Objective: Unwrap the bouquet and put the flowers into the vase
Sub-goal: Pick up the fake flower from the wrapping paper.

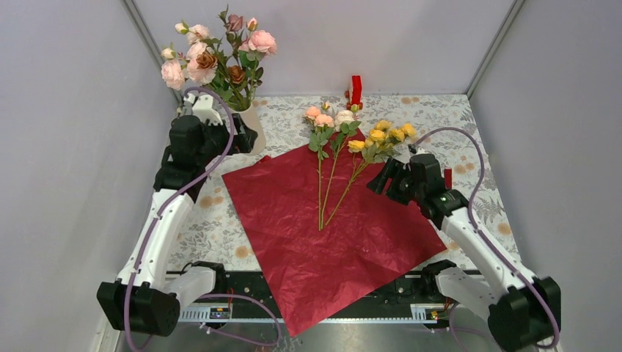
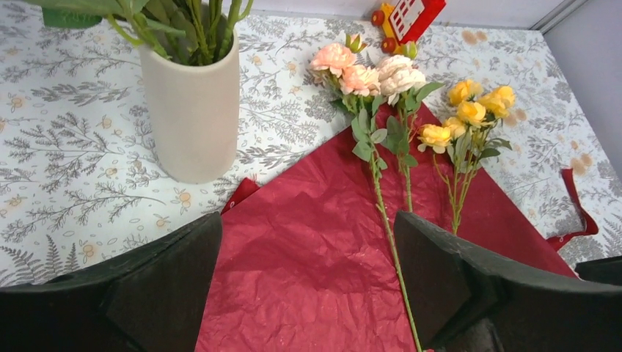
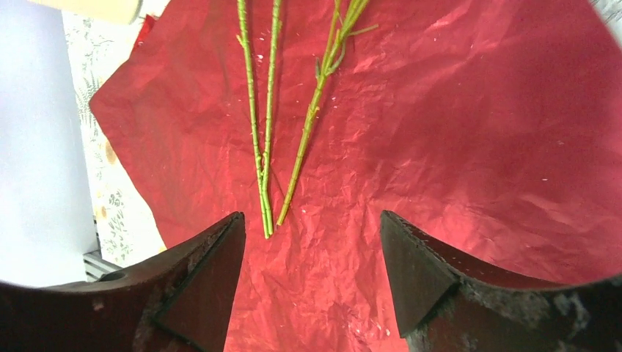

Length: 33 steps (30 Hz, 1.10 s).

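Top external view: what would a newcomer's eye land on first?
The dark red crinkled wrapping paper lies spread flat across the middle of the table. A few loose green-stemmed flowers in pink, peach and yellow lie on it, heads toward the far edge. At far left, the tall cream-white vase already holds a bunch of pink and brown blooms.

From above, my left arm [image 1: 183,158] is hiding part of the vase [image 1: 251,117]. My left wrist view is cutting off the blooms [image 1: 209,62] standing in it and part of the toy [image 2: 408,16]. My right wrist view is cropping the stems [image 3: 265,110], leaving their heads outside.
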Available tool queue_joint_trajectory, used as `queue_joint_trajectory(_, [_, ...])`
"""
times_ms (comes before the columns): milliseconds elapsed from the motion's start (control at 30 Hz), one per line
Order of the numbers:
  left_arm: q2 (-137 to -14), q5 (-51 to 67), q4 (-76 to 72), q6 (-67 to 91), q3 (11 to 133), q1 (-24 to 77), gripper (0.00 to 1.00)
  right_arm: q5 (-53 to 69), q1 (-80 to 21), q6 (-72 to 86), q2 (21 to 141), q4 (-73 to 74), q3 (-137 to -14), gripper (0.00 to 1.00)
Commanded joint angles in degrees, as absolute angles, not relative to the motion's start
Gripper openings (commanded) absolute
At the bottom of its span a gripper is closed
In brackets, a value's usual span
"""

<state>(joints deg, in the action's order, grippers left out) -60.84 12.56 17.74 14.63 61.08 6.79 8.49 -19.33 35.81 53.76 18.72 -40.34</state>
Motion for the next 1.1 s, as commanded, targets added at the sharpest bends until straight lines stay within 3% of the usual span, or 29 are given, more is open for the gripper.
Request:
queue_joint_trajectory(0, [-60.98, 11.85, 19.17, 12.74, 59.99, 6.68, 0.94, 11.85, -19.56, 42.52, 61.51, 7.88, -39.06, 0.73])
queue_joint_trajectory(500, [-58.32, 14.11, 19.86, 13.89, 59.23, 6.68, 0.94, 5.56, -25.61, 45.70, 91.21, -4.93, -48.14, 0.60])
queue_joint_trajectory(1067, [-57.92, 14.40, 19.95, 14.33, 59.15, 6.66, 0.94, -0.73, -26.58, 46.36, 99.24, -5.18, -52.36, 0.43])
